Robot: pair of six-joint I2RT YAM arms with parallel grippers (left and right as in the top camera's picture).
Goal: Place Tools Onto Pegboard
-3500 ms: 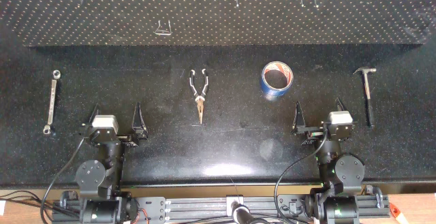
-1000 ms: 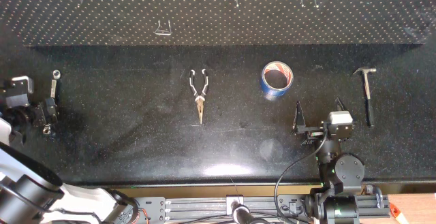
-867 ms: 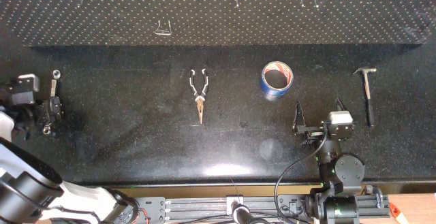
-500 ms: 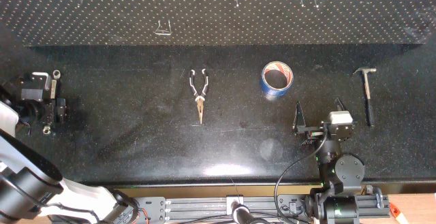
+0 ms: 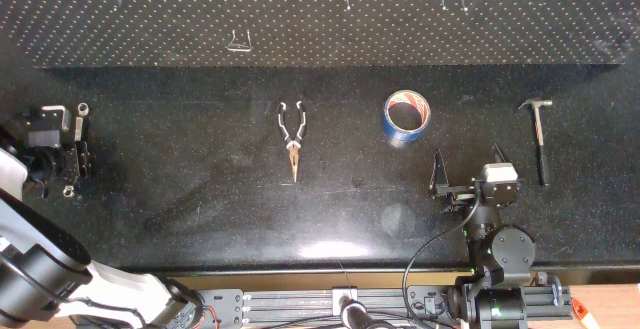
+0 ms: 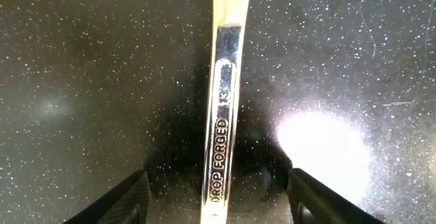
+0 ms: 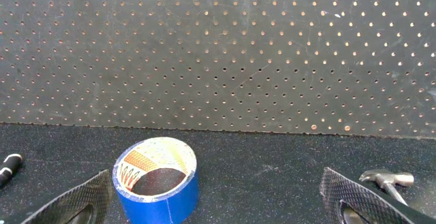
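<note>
Now, pegboard (image 5: pixel 320 19) holds no tools yet; left arm (image 5: pixel 30 259) has swung from the front to the desk's (image 5: pixel 200 199) left edge. Left gripper (image 5: pixel 66 157) sits low over the wrench (image 6: pixel 225 81), fingers open either side of its shaft w/ no grip yet, so pick-up looks next. Right gripper (image 5: pixel 467 174) open, idle front-right. Wrench's middle is hidden from above; its ends are cut off at the wrist cam.
</note>
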